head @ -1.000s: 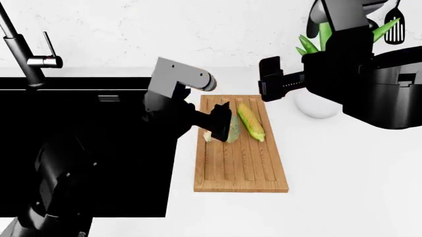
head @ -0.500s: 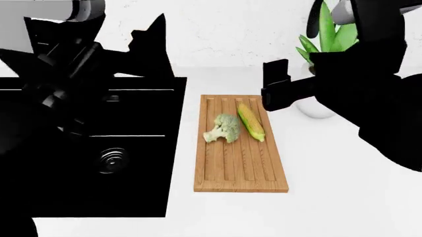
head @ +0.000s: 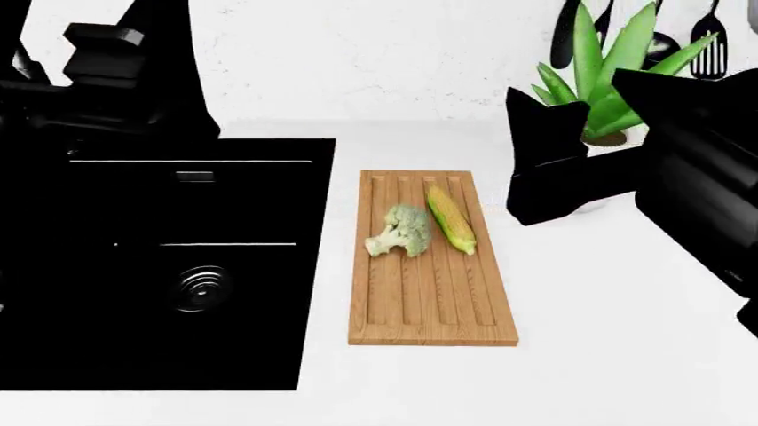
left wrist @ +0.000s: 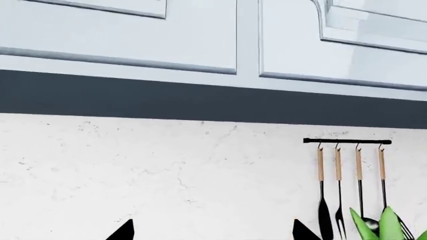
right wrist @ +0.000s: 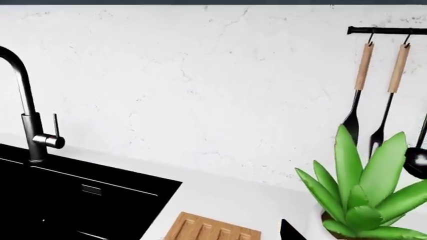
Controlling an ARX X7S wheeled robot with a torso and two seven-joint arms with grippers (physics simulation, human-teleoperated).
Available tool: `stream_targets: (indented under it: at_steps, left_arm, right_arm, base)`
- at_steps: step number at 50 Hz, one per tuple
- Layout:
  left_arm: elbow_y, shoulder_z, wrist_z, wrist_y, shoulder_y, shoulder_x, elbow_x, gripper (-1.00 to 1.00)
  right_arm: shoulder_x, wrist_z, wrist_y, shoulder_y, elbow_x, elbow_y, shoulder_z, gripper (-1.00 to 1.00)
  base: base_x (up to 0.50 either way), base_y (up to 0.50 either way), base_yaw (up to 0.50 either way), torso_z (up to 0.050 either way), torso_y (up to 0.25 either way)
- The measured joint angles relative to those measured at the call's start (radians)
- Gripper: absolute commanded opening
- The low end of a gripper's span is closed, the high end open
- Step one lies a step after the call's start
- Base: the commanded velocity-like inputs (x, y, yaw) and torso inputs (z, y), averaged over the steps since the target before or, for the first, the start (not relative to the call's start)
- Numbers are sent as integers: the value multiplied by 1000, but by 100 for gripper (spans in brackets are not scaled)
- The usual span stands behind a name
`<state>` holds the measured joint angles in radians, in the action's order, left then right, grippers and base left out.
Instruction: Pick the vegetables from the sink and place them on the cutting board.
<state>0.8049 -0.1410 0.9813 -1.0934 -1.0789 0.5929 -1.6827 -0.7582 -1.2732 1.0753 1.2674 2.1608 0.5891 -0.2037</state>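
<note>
Head view, nearest first: the cutting board (head: 432,293) lies on the white counter (head: 616,355), just right of the black sink (head: 177,266), long side running away from the robot. On the board's far half rest the broccoli (head: 400,231) and the corn cob (head: 450,218), side by side and close together, broccoli toward the sink. Sink basin holds no vegetable; one round drain (head: 201,287) shows. The right gripper (head: 548,160) hangs above the counter right of the board, holding nothing; fingers spread or together cannot be told. The left gripper (head: 106,62) is raised over the sink's far edge, a dark silhouette, finger state unreadable. Behind: potted plant (head: 604,67), utensils hanging on the wall (head: 708,40), faucet (right wrist: 30,125).
</note>
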Motion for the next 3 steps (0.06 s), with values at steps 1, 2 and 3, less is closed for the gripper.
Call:
stream_targets:
  at_steps: [1,2,3]
  left_arm:
    - [4,-5,4,2,4,4,-6,100]
    - [8,-10,8,4,8,8,-11,100]
    - [12,-15,12,6,11,12,-17,100]
  right_arm:
    - [-5,-7,-9,0,9,13,7,100]
    - [-10,-15,-19,1,17,26,14,100]
    - [-16,-23,-29,3,27,39,20,100]
  base:
    - [0,0,0,0,0]
    - [0,0,0,0,0]
    - [0,0,0,0,0]
